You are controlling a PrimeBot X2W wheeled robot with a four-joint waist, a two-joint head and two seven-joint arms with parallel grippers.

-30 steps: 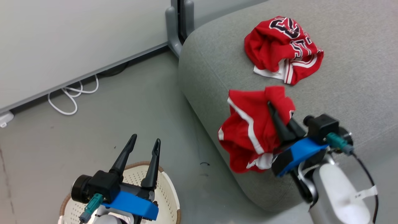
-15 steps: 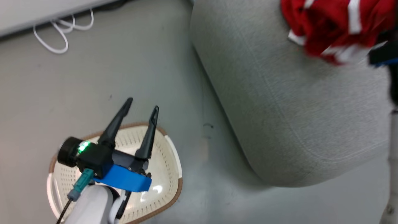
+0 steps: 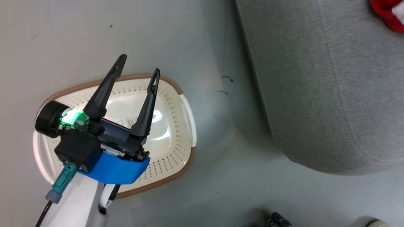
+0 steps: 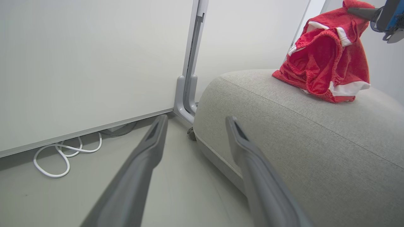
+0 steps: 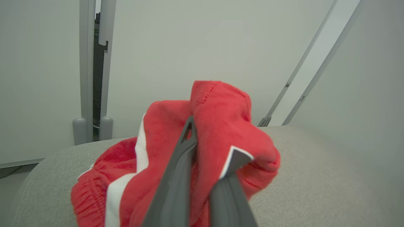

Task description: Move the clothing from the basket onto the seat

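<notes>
left gripper [image 3: 139,64] hangs wide open above the basket [image 3: 172,138] on the floor. right of it is the seat [image 3: 315,94]; the red shorts [image 5: 221,119] sit bunched on it, their top pinched in the closed right gripper [image 5: 210,138].

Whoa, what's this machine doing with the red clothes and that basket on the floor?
The robot's right gripper is shut on a pair of bright red shorts with white stripes, held up so that their lower folds rest on the large grey fabric seat cushion. Its left gripper hangs open over the cream-white perforated plastic basket on the floor; the basket looks emptied.
</notes>
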